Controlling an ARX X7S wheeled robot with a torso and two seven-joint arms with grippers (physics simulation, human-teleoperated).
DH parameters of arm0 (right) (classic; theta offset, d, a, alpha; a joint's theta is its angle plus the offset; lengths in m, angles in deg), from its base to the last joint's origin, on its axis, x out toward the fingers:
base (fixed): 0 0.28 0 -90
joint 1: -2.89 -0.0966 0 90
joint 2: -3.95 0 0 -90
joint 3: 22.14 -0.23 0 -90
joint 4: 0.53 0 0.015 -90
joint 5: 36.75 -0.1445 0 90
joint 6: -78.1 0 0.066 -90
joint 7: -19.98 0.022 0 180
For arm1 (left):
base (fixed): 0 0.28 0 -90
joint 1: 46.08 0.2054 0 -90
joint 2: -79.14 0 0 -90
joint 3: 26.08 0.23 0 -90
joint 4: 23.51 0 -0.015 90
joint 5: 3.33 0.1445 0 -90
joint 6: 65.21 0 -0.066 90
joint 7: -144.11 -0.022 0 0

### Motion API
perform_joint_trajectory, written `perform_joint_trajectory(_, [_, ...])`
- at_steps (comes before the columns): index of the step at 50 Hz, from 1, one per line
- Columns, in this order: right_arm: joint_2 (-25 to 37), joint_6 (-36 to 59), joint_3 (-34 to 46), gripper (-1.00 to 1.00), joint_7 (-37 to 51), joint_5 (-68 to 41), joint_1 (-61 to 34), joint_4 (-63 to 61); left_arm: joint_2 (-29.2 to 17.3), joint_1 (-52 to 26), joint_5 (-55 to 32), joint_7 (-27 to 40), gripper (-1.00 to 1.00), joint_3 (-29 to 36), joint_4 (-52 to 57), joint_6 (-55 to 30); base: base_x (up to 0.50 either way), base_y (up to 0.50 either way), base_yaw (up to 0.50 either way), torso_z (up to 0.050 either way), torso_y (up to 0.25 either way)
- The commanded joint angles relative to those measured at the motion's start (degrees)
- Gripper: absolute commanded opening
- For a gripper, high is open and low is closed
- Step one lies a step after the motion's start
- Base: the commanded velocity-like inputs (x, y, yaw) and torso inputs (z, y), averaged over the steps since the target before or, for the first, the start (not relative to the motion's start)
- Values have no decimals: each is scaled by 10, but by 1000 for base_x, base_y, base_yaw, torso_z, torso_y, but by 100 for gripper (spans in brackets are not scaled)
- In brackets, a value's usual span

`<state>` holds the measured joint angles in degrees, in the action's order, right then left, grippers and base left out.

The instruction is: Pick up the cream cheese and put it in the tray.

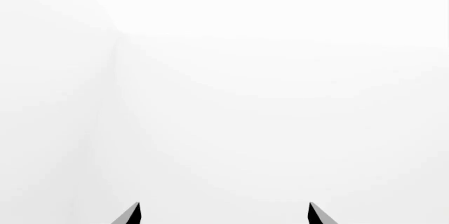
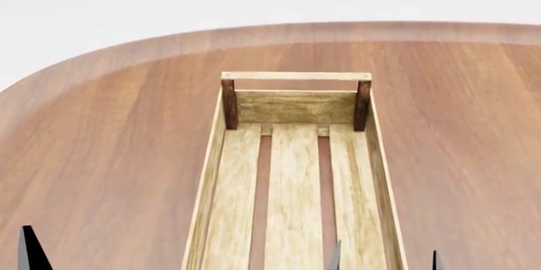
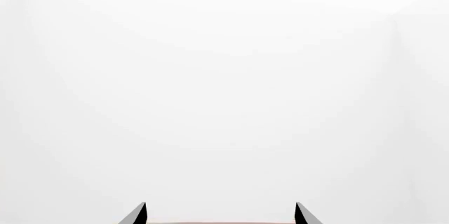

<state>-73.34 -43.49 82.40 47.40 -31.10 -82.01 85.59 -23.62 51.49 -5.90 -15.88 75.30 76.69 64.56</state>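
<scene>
Peeking into the head view's lower left corner, one dark fingertip of the left gripper (image 2: 30, 251) appears; its wrist view shows both tips spread wide, holding nothing. The tray (image 2: 365, 156), light wood with slatted floor and dark corner posts, sits on the wooden table (image 2: 110, 130). The right gripper (image 2: 386, 262) hangs above the tray's near right wall, equally spread and empty-handed. No view shows the cream cheese.

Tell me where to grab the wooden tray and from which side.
Take the tray by its far rail, midway between the dark corner posts, coming down from above with the jaws across it. The rail is a thin straight bar with an open gap above the end wall, so it can probably be pinched there.
</scene>
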Motion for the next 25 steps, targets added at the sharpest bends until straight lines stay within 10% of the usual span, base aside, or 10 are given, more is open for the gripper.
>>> perform_joint_trajectory(1, [2,1,5,100,2,0,-1,0,-2,-1,0,3,100,3,-1,0,184,0,0,0,0])
perform_joint_trajectory(25, [4,-4,9,100,19,20,1,-2,-9,-1,-2,9,100,8,-1,4,179,0,0,0,0])
